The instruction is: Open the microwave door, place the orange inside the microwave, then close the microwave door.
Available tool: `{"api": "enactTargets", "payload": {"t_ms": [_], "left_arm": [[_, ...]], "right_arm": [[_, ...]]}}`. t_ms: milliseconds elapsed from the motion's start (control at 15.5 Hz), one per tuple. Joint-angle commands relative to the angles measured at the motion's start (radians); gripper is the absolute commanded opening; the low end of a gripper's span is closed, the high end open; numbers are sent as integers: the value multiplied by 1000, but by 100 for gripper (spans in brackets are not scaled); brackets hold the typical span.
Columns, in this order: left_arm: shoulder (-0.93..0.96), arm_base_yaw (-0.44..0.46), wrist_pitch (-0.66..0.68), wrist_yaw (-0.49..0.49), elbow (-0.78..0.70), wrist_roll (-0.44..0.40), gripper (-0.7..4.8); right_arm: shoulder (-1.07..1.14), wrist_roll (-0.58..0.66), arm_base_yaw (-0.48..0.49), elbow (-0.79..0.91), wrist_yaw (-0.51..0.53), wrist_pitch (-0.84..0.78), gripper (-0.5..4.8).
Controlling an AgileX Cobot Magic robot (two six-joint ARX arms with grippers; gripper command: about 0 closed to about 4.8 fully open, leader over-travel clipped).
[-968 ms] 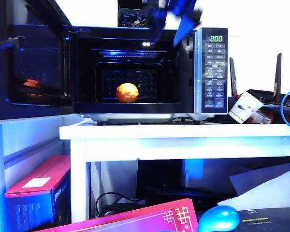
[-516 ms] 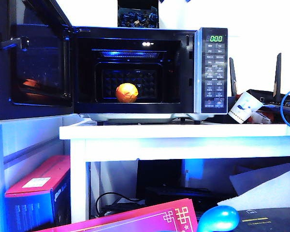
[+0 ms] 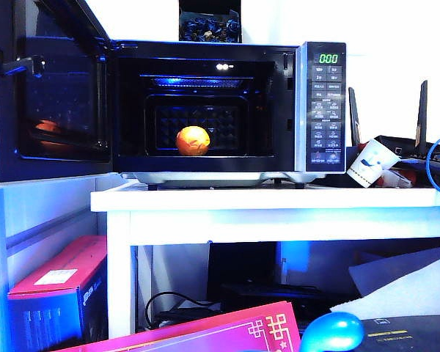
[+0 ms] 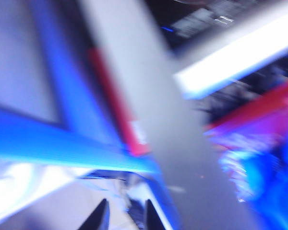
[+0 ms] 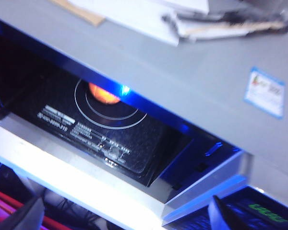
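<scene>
Inside the microwave (image 3: 227,110), at the middle of its floor, the orange (image 3: 193,140) sits, ready for closing the door (image 3: 55,95); my left gripper (image 4: 125,218) is narrowed on nothing, my right gripper (image 5: 125,215) is spread wide above.

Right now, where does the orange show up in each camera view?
Exterior view: the orange sits mid-floor inside the open microwave.
Left wrist view: not in it; blurred, left gripper tips only.
Right wrist view: orange seen from above through the doorway, on the turntable ring; right gripper wide open.
Shared landmark: green display.
</scene>
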State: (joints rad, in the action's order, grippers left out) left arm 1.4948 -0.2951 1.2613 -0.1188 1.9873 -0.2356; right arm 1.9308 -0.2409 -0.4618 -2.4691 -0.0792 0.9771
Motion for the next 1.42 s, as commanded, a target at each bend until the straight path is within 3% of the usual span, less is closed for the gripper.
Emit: {"api": "enactTargets", "payload": {"t_ms": [65, 258, 387, 452, 581, 775, 839, 968, 1227, 1420], "left_arm": [[26, -1, -3, 169, 4, 0, 107], [57, -1, -29, 320, 4, 0, 107], [84, -1, -56, 496, 4, 0, 106], [92, -1, -67, 537, 4, 0, 106], [113, -2, -98, 580, 3, -1, 46], [151, -2, -180, 612, 3, 0, 44], [169, -3, -233, 638, 3, 0, 8], [187, -32, -314, 689, 3, -1, -6], [241, -153, -484, 686, 3, -14, -6], [301, -251, -608, 459, 3, -23, -6]], "right_arm": [[-49, 5, 0, -5, -14, -47, 479], [-91, 5, 0, -5, -17, -100, 479], [-116, 5, 0, -5, -24, -148, 479], [-119, 5, 0, -5, -24, -160, 479], [-122, 5, 0, -5, -24, -188, 479], [-122, 6, 0, -4, -25, -195, 479], [-122, 5, 0, -5, -24, -199, 479], [-122, 5, 0, -4, -24, -211, 479], [-122, 5, 0, -5, -24, -270, 479], [-124, 5, 0, -16, -24, -280, 479]]}}
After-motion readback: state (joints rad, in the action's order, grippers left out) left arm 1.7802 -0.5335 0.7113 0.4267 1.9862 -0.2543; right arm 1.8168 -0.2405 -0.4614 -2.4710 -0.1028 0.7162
